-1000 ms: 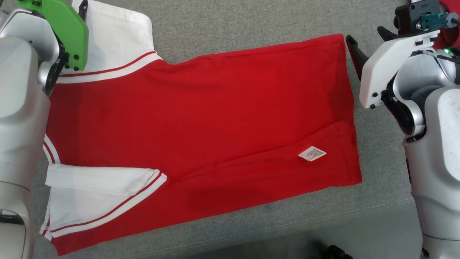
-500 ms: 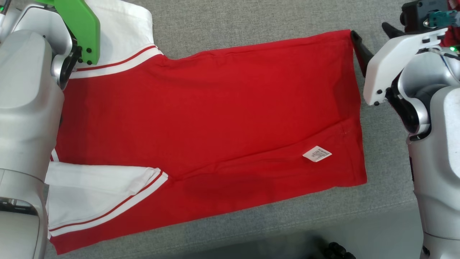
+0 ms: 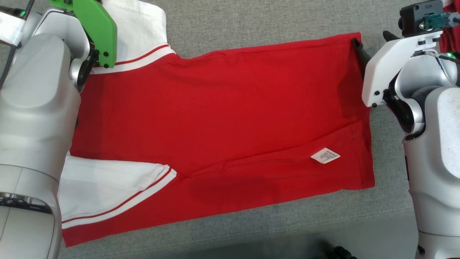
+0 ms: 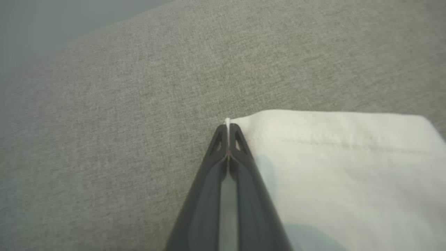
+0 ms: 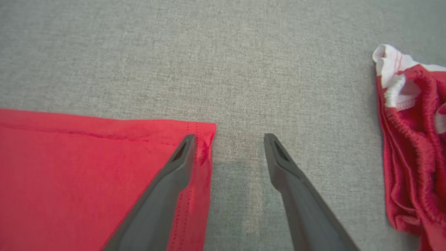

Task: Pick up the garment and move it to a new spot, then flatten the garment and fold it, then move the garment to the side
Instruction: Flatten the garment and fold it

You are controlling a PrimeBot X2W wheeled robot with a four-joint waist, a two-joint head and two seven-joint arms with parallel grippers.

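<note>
The left hand (image 4: pixel 228 130) is clamped shut, with a sliver of the white sleeve's (image 4: pixel 331 167) corner pinched between its tips. The right hand (image 5: pixel 228 137) stands wide open. One finger lies over the far corner of the red hem (image 5: pixel 204 150) and the other over bare cloth just beside it, so nothing is gripped there yet. I cannot tell whether that finger touches the fabric.

The garment (image 3: pixel 222 118), a red shirt with white sleeves, lies nearly flat across the middle of the grey upholstered surface (image 3: pixel 251 21). Its sleeves point toward the left edge and its hem toward the right edge, and a small label (image 3: pixel 325 155) shows near the hem. A second crumpled red-and-white garment (image 5: pixel 411 139) sits by the far right corner, well apart.

Moving and flattening look essentially done. The fold appears to be already under way, with one far corner secured and the other awaiting a grip. Finishing the fold and shifting the garment aside remain.
</note>
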